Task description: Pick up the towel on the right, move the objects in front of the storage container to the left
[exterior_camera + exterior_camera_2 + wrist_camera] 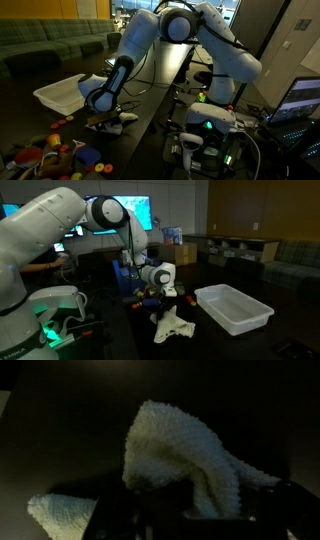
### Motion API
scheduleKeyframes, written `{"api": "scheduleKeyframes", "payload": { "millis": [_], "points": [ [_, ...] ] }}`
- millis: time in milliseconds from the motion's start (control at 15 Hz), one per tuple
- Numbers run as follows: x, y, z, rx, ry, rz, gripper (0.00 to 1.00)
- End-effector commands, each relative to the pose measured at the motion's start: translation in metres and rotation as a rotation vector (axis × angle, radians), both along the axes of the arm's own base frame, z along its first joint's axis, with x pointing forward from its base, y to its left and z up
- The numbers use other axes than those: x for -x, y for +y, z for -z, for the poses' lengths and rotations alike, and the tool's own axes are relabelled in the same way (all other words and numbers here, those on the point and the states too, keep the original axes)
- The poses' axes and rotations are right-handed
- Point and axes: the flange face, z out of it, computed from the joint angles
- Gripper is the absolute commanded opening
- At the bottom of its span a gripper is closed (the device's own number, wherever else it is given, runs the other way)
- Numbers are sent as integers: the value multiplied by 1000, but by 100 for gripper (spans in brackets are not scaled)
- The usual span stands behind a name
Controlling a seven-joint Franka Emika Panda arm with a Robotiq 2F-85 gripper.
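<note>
The wrist view shows what the others cannot: a close look at the white towel (185, 460), bunched into a rounded hump that fills the middle of the frame, with a second fold of it in the lower left corner. The bottom edge of that view shows the fingers as dark shapes against the towel.

In both exterior views the arm (135, 45) reaches down to the desk (235, 345). In an exterior view the fingers (160, 298) are down at the towel (172, 327), which lies crumpled at the lower middle of the frame. Whether they are clenched on the cloth or released, I cannot tell.

The white container (234, 309) sits right of the towel in that view, near it but apart. In an exterior view the container (62, 95) stands at middle left, and the towel (118, 122) is a pale patch just beside the arm's tip.

Only that view shows the heap of small coloured toys (50, 155) across the lower left corner. A few coloured pieces (140, 301) show left of the fingers elsewhere.

There is one towel, one container and one arm. The toys are several, too blurred to count.
</note>
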Motion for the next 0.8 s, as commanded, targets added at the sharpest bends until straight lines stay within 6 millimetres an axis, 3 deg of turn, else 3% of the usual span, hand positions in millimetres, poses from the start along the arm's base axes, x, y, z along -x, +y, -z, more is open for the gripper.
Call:
{"api": "scheduleKeyframes", "payload": {
  "millis": [0,400,733],
  "points": [
    [-24,-27,-1,102,-66,2,4],
    [-74,-52,-14,196,-177,-8,4],
    [-104,-45,-11,202,-245,-32,4]
  ]
}}
